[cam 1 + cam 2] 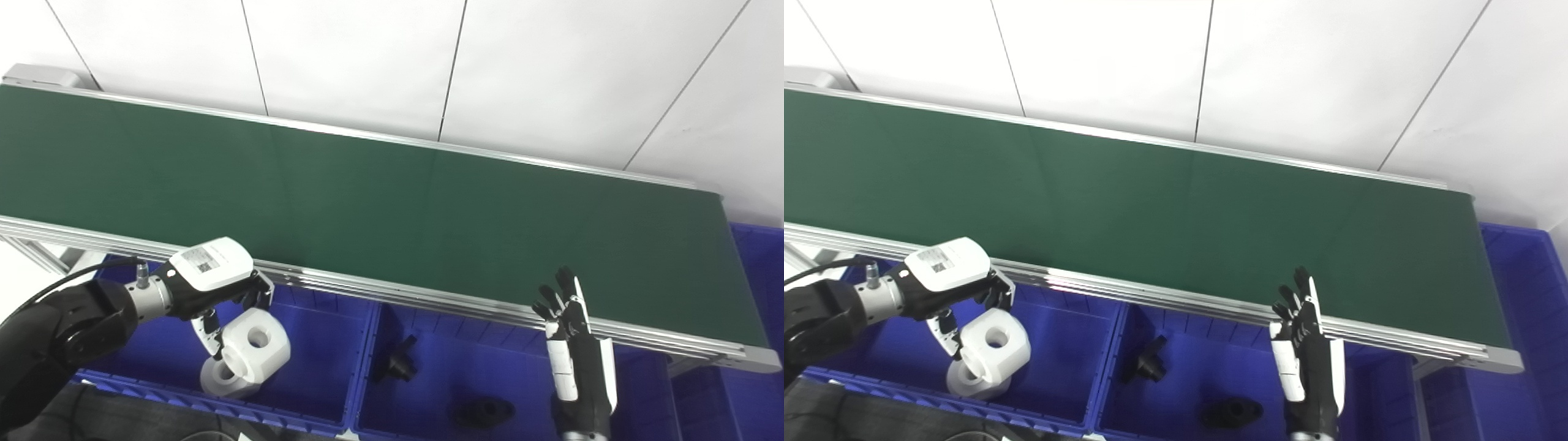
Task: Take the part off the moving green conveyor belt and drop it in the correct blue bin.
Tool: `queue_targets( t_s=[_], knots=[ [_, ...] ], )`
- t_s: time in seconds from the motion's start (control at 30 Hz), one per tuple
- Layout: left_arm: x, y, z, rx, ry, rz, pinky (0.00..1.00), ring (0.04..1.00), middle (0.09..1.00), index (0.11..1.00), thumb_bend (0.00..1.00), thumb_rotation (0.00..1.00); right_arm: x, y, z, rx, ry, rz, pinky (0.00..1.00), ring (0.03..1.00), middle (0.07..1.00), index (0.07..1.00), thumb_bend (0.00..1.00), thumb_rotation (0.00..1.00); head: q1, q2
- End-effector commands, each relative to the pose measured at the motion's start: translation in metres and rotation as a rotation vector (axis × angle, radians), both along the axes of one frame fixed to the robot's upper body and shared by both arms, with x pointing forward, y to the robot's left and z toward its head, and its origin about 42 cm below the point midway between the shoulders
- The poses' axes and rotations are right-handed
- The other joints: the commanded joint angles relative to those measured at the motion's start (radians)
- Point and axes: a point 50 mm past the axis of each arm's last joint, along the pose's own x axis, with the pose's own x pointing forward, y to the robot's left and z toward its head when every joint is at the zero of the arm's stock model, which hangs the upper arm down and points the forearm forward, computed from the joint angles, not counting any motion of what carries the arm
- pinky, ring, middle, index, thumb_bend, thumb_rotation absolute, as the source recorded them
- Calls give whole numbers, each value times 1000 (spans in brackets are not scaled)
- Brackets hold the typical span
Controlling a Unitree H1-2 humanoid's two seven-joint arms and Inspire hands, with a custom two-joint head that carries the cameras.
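White blocky plastic part with round holes [254, 349] gripped by left robot hand [211, 278] over left blue plastic bin [318, 361]. Right robot hand [572, 343] empty, fingers spread, upright.

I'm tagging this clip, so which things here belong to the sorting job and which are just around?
Job: left hand holding white part over left bin; belt; right bin.
Around: right hand, open, idle; two black parts and another white part, already binned.

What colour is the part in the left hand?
White part, held by the left hand; clearest in the left eye view.
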Motion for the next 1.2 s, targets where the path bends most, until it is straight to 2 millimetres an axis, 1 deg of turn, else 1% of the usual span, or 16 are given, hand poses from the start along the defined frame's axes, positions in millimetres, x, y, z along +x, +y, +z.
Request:
queue_targets(
  t_s=[0.0,0.13,0.23,0.33,0.5,0.6,0.63,0.7,0.77,0.8,0.87,0.93,1.03,1.07,1.1,1.17],
  knots=[
    [6,4,23,31,-38,-4,704,799,838,830,991,445,2,5,8,10,-43,-1,858,925,984,973,675,891,-4,-1],
    [6,3,27,67,-35,-18,783,868,908,889,987,594,1,7,9,10,-43,-1,858,923,982,973,670,896,-11,-2],
    [7,3,29,75,-43,-26,824,887,919,912,986,659,1,8,9,10,-42,1,859,925,985,978,667,907,-17,-2],
    [6,1,33,39,-61,-17,813,879,911,916,995,669,1,8,9,10,-44,1,857,925,985,978,675,909,-18,-4],
    [-2,-8,41,-133,-96,41,769,885,926,951,1000,682,1,8,9,1,-45,0,854,925,986,980,683,915,-29,-3],
    [-16,-29,50,-349,-69,89,777,909,955,970,963,680,0,8,7,4,-38,2,859,928,989,983,667,916,-41,-5],
    [-22,-36,52,-425,-49,107,771,925,976,984,911,664,0,8,7,4,-36,1,863,929,987,980,677,914,-47,-6],
    [-33,-49,55,-556,-4,156,783,941,996,997,862,707,1,11,6,5,-35,0,860,927,985,976,682,912,-60,-8],
    [-41,-57,55,-660,38,212,814,966,1000,1000,850,739,1,14,6,5,-36,-1,854,922,981,973,685,913,-77,-9],
    [-47,-64,53,-742,65,249,817,970,1000,1000,849,742,1,15,6,5,-37,-2,853,921,980,973,685,913,-83,-9],
    [-59,-79,51,-932,131,330,887,992,1000,1000,818,759,2,18,4,5,-38,-3,853,920,980,971,692,916,-103,-10],
    [-68,-93,47,-1111,174,403,979,999,1000,1000,772,728,3,22,2,5,-42,-8,841,915,975,963,705,910,-129,-10],
    [-79,-109,44,-1260,185,505,994,1000,1000,1000,757,762,3,29,1,5,-39,-18,832,911,970,957,720,902,-170,-9],
    [-84,-117,42,-1336,198,562,997,1000,1000,1000,741,756,3,31,1,8,-37,-22,830,909,967,954,724,896,-173,-9],
    [-89,-123,38,-1402,211,617,999,1000,1000,1000,714,717,4,34,0,12,-35,-24,833,910,967,952,725,888,-190,-7],
    [-100,-136,29,-1488,240,727,1000,1000,1000,1000,677,707,4,37,0,24,-30,-23,843,915,969,953,723,878,-210,-3]
  ],
)
